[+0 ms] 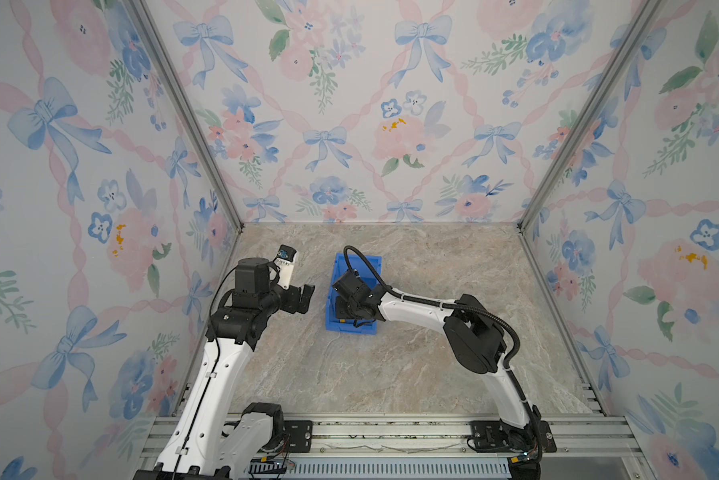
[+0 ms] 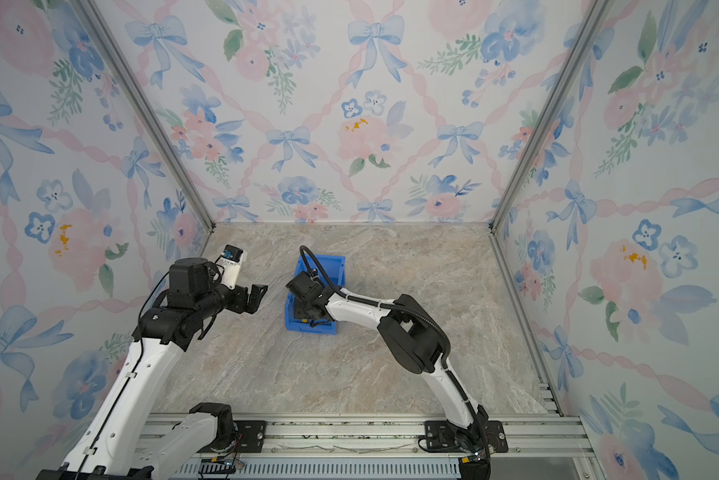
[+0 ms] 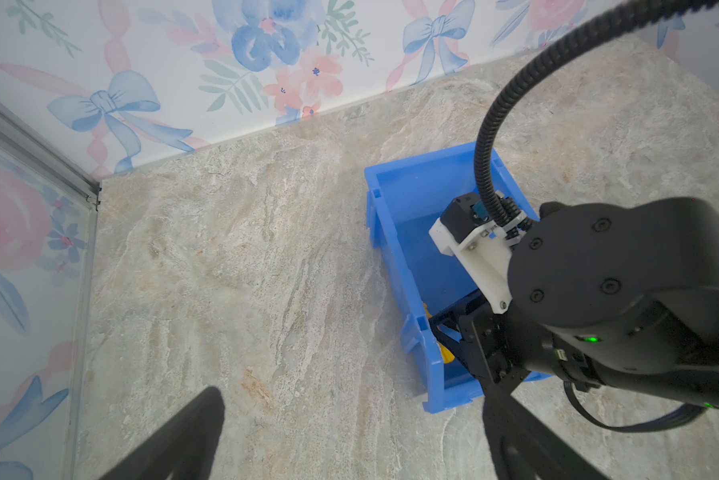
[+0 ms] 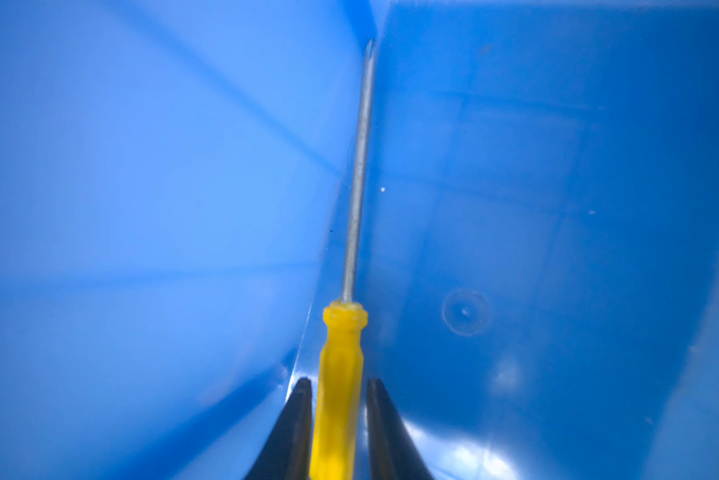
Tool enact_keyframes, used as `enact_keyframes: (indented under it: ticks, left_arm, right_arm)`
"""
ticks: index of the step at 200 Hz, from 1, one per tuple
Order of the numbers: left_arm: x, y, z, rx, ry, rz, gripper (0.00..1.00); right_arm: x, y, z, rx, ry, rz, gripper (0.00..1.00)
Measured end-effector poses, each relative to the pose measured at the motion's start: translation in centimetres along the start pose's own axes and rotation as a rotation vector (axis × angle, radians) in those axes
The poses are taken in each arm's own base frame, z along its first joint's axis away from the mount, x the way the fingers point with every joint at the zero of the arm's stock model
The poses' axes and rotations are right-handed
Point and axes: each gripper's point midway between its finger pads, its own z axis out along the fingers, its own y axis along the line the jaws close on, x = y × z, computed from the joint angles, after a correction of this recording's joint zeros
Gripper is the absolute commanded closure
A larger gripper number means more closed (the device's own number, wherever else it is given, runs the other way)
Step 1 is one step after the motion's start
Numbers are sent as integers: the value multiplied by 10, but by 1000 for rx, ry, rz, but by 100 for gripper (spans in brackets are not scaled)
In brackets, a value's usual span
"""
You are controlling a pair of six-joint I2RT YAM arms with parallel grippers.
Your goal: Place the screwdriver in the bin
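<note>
Blue bin (image 1: 351, 327) partly hidden behind right gripper (image 4: 339, 380)

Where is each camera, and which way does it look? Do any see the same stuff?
Both top views: high at the front, looking down at the table, walls, bin, left arm and right arm.
Left wrist: on the left arm, looking down past its open left pincer at the bin and right arm.
Right wrist: low inside the bin, looking along the screwdriver between the tips of the right pincer.
Shared: every view shows the blue bin.
</note>
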Motion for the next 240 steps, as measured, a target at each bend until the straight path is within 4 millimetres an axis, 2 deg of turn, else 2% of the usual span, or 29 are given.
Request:
enact_keyframes:
  ticks: [85, 108, 123, 143, 156, 170, 184, 201, 215, 229, 240]
  left_arm:
    - [1, 2, 2, -4, 6, -4, 2]
    - [1, 2, 2, -3, 7, -4, 2]
    - [2, 2, 3, -3, 12, -5, 2]
    - [4, 4, 7, -10, 26, -5, 2]
    - [7, 6, 10, -17, 40, -1, 2]
    - [8, 7, 12, -23, 48, 10, 2]
    - [9, 8, 13, -27, 54, 23, 4]
    - [10, 8, 14, -27, 58, 35, 5]
    - [11, 8, 17, -24, 67, 40, 6]
    - [14, 8, 22, -18, 83, 38, 7]
    - [17, 8, 26, -14, 97, 35, 8]
  right_arm:
    - [-1, 3, -2, 2, -4, -11, 65]
    - [-7, 11, -12, 6, -24, -47, 63]
    - [-13, 18, -27, 3, -52, -81, 60]
    - [-24, 31, -56, -12, -104, -133, 58]
    - [-35, 42, -84, -33, -153, -172, 54]
    - [-47, 55, -122, -77, -225, -216, 48]
    - [-55, 59, -163, -115, -300, -245, 44]
    - [-63, 49, -220, -151, -412, -255, 41]
    - [-65, 34, -258, -167, -493, -263, 36]
    - [-66, 14, -288, -152, -566, -268, 33]
    - [-64, -2, -302, -128, -605, -277, 31]
